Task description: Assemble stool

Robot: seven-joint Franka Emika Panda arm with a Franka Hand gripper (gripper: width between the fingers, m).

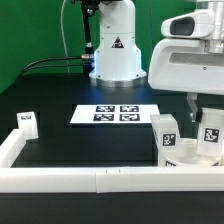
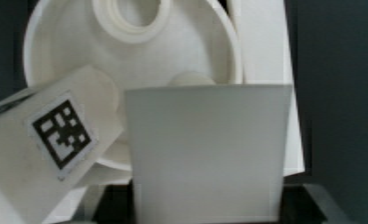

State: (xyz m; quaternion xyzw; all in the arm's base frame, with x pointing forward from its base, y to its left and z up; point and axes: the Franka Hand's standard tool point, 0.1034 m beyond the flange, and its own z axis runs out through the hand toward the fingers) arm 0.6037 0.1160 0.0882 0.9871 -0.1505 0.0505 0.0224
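The fingers are pinching a leg; the seat disc sits in the border rail corner, likely braced for leg fitting.

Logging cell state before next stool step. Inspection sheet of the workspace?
Surface: black table, white rail along its front and left.
Job's things: seat disc at the exterior view's right, a leg and a second leg standing at it; third leg far left.
Clutter: nothing seen beyond the marker board.
Gripper: gripper over the seat disc; jaws closed on a leg.
Cables: dark cable running to the robot base.
Surroundings: green backdrop.
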